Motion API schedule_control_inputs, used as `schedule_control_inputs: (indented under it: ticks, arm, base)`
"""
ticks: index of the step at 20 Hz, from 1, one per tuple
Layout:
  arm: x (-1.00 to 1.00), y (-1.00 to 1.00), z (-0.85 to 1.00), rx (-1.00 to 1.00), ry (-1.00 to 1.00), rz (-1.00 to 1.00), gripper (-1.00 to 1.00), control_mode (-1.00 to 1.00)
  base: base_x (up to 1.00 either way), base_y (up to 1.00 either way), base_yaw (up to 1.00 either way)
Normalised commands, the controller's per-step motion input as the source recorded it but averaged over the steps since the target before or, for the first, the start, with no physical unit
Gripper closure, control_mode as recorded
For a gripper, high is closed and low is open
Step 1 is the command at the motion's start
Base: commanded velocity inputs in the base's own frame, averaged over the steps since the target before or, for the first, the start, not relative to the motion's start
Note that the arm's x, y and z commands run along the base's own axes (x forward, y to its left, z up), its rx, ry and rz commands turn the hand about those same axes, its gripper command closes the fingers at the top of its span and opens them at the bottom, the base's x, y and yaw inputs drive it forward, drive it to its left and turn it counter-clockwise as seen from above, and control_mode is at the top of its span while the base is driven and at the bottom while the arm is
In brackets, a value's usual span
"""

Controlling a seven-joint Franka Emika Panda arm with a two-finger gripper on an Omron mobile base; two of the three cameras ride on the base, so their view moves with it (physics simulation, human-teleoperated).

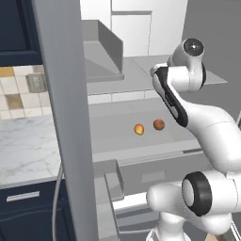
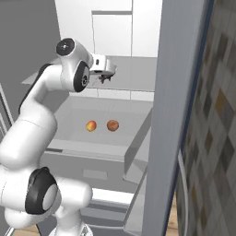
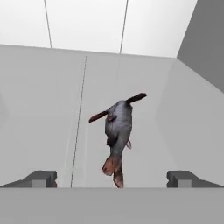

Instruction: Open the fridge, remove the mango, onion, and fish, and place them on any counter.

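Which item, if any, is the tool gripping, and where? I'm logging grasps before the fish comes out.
Nothing is held. The tool stands open, its fingertips wide apart on either side of the fish, which lies on the fridge shelf ahead of them.

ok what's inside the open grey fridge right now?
The grey double-door fridge holds a dark grey fish on an upper shelf and two small orange-red round fruits, and, on the shelf below. Arm and doors cover other shelf areas.

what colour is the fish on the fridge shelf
Grey-blue fish with dark fins and a reddish tail, clearest in the hand view.
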Motion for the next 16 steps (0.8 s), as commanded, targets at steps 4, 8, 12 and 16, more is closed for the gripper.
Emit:
schedule_control_inputs:
  ticks: [4, 8, 12, 16]
  arm:
    - [0.6, -0.09, -0.22, 0.03, 0.06, -0.02, -1.0, -1.0]
    - [0.35, -0.3, -0.26, 0.02, 0.02, -0.02, -1.0, -1.0]
    - [0.33, -0.18, -0.3, 0.03, 0.02, -0.01, -1.0, -1.0]
    - [0.54, 0.0, -0.25, 0.04, 0.01, 0.0, -1.0, -1.0]
  base:
    - [0.0, 0.0, 0.0]
    - [0.0, 0.0, 0.0]
    - [0.0, 0.0, 0.0]
    - [0.0, 0.0, 0.0]
